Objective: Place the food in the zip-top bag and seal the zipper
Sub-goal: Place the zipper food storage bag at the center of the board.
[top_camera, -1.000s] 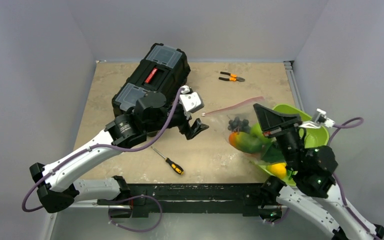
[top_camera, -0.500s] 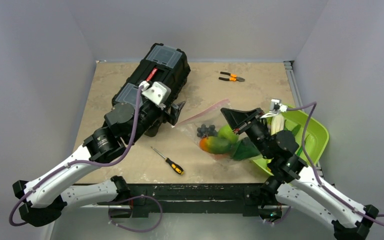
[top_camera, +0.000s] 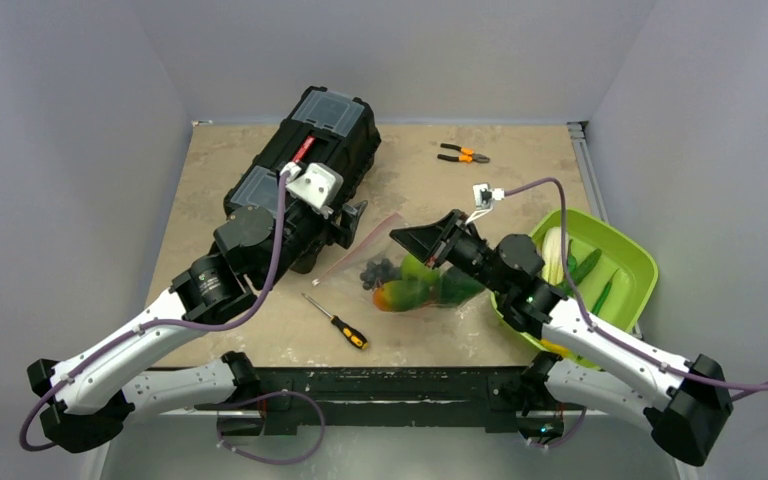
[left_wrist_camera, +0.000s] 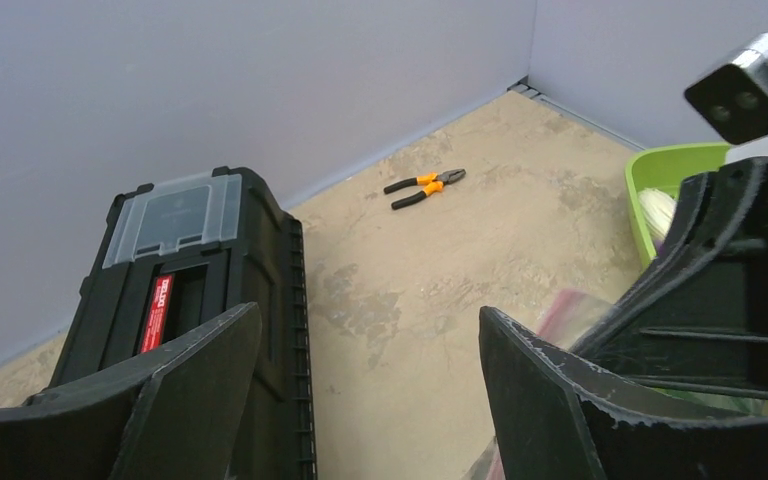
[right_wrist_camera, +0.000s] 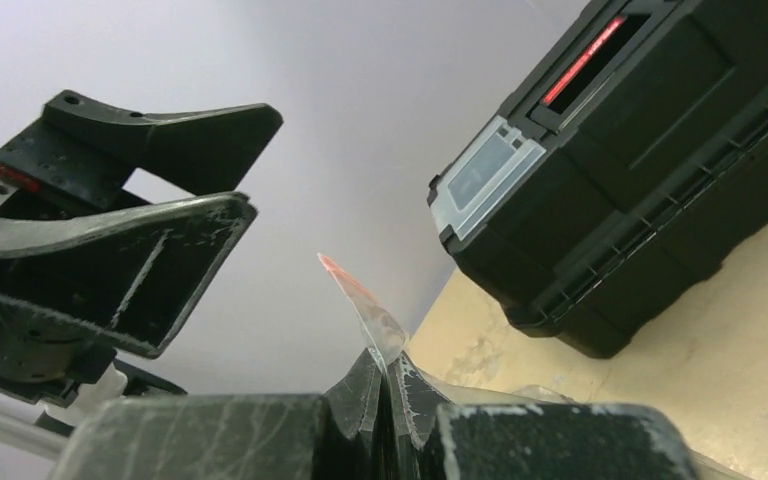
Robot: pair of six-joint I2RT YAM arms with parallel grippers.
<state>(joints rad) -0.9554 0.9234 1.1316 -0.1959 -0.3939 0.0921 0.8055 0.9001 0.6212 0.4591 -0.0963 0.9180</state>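
- Toolbox (top_camera: 305, 165), black with clear lid pockets and a red label, lies aslant at the far left of the table (top_camera: 520, 180).
- The left gripper (left_wrist_camera: 368, 315) hangs by the toolbox's right side, its jaws spread wide with nothing between them.
- The right gripper (right_wrist_camera: 384, 385) faces it from close by. Its jaws are pressed together on a corner of the zip-top bag (top_camera: 355, 262), with the pink zipper (right_wrist_camera: 340, 275) sticking up just past the fingertips.
- The bag hangs in the air between the two grippers, zipper edge towards the toolbox.
- Food inside it: dark grapes (top_camera: 373, 272), an orange-and-green fruit (top_camera: 400, 295) and a green piece (top_camera: 447, 287) partly hidden under the right arm.
- A lime-green bowl (top_camera: 640, 255) at the right holds a white-stemmed leafy green (top_camera: 553, 250) and green pods (top_camera: 585, 266). The right arm crosses its near-left rim.
- A screwdriver (top_camera: 338, 324) lies just near of the bag, and orange-handled pliers (top_camera: 463, 154) lie well apart at the far side.
- From the left wrist, the right gripper blocks most of the bag.
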